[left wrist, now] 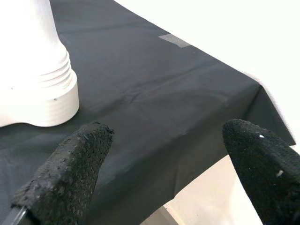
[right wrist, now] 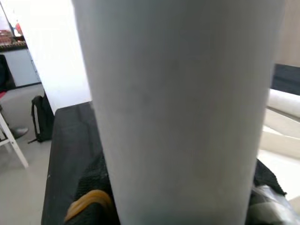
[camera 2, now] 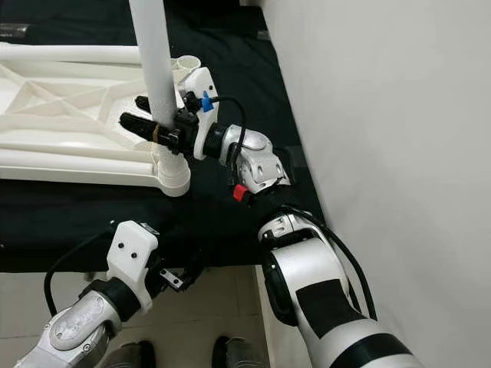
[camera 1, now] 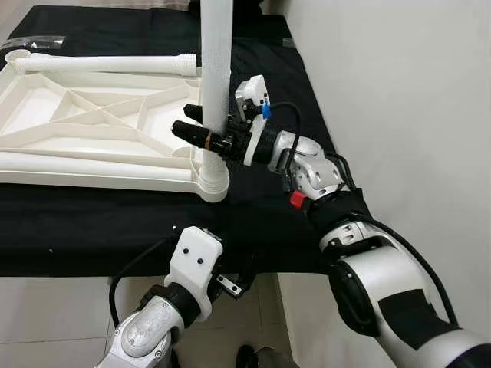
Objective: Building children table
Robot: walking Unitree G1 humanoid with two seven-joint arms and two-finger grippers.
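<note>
- Left wrist view: left gripper [left wrist: 164, 168] hangs low at the near edge of the black cloth [left wrist: 154, 84], its two knobbly black fingers spread wide with nothing between them.
- Corner socket [camera 1: 212, 184] of the white plastic tabletop [camera 1: 92, 130] lies just beyond; it is round and ribbed, and sits at the panel's near right corner.
- Upright leg [camera 1: 215, 69], a smooth white tube, stands in that socket.
- Right gripper [camera 1: 201, 126] clamps the upright leg just above the socket, one finger on each side.
- Tabletop lies underside up, showing diagonal stiffening ribs.
- Second leg [camera 1: 100, 64] lies flat along the far edge.
- White wall [camera 1: 399, 92] borders the table on the right.
</note>
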